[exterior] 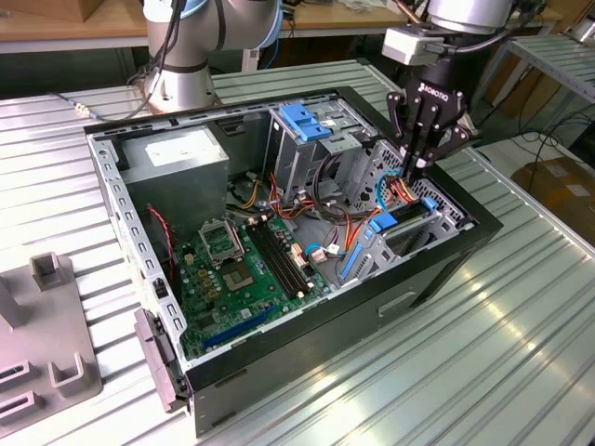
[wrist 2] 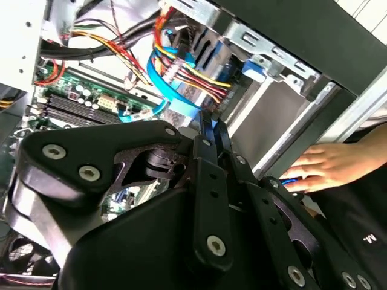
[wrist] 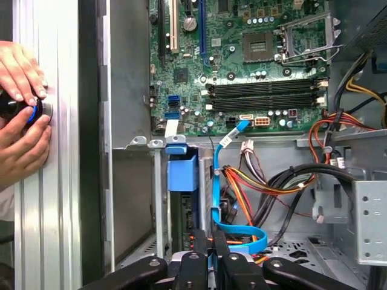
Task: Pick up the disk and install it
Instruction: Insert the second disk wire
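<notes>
Gripper (exterior: 416,165) hangs over the disk (exterior: 409,216) in its bay, jaws pressed together; rigid, weighty, shock-sensitive, I'd say — best held by its blue carrier edges.

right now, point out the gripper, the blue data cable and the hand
gripper (exterior: 416,165): exterior view, between its fingertips, down among the drive bay wiring.
blue data cable (wrist: 216,181): first wrist view, on its straight run below the motherboard.
hand (wrist 2: 329,164): second wrist view, the back of the hand beside the case.

You see a ribbed silver metal table (exterior: 521,334) carrying the open black computer case (exterior: 437,269), with a grey plastic fixture (exterior: 46,344) at the exterior view's left.
</notes>
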Tool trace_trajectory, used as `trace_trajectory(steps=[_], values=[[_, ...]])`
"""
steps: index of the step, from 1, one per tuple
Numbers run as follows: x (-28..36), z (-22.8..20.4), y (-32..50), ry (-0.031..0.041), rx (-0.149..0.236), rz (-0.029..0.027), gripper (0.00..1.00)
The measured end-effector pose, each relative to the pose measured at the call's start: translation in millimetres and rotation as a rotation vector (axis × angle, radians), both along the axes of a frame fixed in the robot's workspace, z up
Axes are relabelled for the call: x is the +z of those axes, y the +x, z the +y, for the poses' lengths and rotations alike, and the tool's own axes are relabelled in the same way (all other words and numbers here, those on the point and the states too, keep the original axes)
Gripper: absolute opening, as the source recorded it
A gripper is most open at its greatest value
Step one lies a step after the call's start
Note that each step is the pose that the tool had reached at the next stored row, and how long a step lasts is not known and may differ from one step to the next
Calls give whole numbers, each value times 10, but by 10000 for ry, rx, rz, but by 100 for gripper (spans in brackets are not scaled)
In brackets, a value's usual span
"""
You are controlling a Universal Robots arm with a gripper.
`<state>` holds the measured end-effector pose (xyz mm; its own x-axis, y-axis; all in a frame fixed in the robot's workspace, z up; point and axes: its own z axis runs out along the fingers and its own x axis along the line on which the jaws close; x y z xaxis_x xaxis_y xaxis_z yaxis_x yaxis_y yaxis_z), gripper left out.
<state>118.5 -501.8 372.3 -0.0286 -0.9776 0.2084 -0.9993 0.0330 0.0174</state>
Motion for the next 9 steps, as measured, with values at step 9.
trace_trajectory(steps=[9], values=[[-16,-95,-84,831,49,-543,16]])
